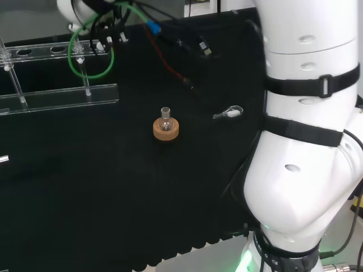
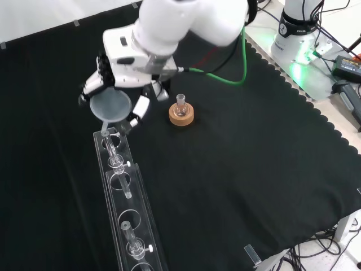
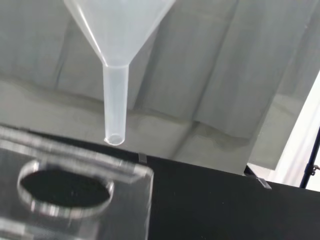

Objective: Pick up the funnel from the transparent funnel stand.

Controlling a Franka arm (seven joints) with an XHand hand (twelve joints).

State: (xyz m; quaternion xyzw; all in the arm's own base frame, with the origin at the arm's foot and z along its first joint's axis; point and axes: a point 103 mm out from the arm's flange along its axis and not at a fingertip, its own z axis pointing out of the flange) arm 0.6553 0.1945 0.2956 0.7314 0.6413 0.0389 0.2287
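In the upper left of the front view the hand (image 2: 128,84) has its black-and-white fingers curled round the wide cone of the funnel (image 2: 109,107), gripping it at the rim so that the spout hangs straight down and free. The funnel sits just above the far end of the transparent funnel stand (image 2: 131,217), a long clear rack that runs from the hand down toward the bottom of the frame, with round holes along its top plate. The wrist view bears this out: the funnel's narrow tube (image 3: 115,102) ends in open air, clear of the stand's nearest hole (image 3: 65,187), so the lift looks largely done, though the spout is still close over the rack. Holding by the cone and not the stem seems sensible, since the stem had to slide up out of a hole. The funnel is milky, translucent plastic, smooth, a cone tapering to a straight tube; the stand is glassy, flat-sided and sharp-edged. Right of the hand in the front view a small clear flask (image 2: 181,104) rests in a cork ring (image 2: 181,116), round and matt tan, on the black cloth (image 2: 254,169), whose right edge is scalloped.
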